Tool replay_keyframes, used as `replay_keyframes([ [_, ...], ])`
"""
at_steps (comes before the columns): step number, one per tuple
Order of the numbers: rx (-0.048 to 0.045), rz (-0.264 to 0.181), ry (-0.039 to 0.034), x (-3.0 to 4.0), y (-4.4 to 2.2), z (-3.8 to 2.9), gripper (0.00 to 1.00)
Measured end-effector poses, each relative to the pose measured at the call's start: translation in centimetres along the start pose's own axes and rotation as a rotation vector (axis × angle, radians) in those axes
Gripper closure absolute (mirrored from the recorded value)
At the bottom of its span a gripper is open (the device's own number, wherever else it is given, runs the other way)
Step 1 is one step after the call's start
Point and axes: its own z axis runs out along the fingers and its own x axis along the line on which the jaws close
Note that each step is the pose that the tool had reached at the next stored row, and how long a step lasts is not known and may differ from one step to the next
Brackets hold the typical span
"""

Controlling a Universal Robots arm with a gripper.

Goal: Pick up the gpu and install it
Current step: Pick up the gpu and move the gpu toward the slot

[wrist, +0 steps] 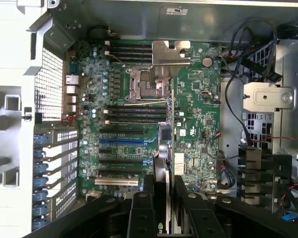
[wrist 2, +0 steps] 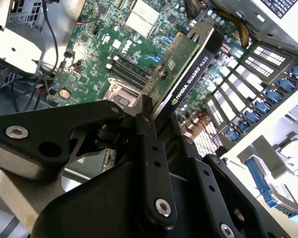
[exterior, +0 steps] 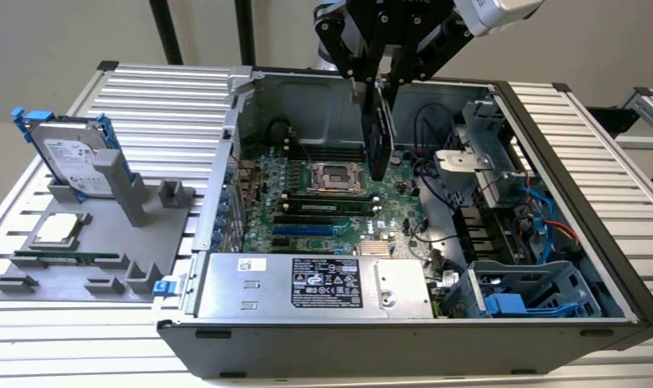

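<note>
The gpu [exterior: 377, 133] hangs on edge inside the open computer case [exterior: 564, 162], above the green motherboard [exterior: 316, 202]. My gripper [exterior: 386, 77] is shut on its upper end. In the second wrist view the gpu [wrist 2: 181, 69] shows its green board and black cooler, running away from my gripper [wrist 2: 156, 121] toward the motherboard [wrist 2: 89, 59]. In the first wrist view the gpu [wrist: 167, 144] appears edge-on between my black fingers [wrist: 141, 210], with its silver bracket [wrist: 171, 52] at the far end, over the CPU socket [wrist: 149, 84] and next to the expansion slots [wrist: 121, 141].
On a grey fixture [exterior: 90, 275] at the exterior view's left stand a silver hard drive with blue rails [exterior: 77, 158], a CPU chip [exterior: 59, 229] and a memory stick [exterior: 68, 259]. Inside the case are the power supply [exterior: 316, 284], black cables [exterior: 435, 137] and a drive cage [exterior: 520, 291].
</note>
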Motion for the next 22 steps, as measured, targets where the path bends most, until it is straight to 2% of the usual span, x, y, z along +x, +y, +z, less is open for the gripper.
replay_keyframes([
  [22, -0.0010, -0.052, 0.0029, 0.00, 0.00, -0.01, 1.00],
])
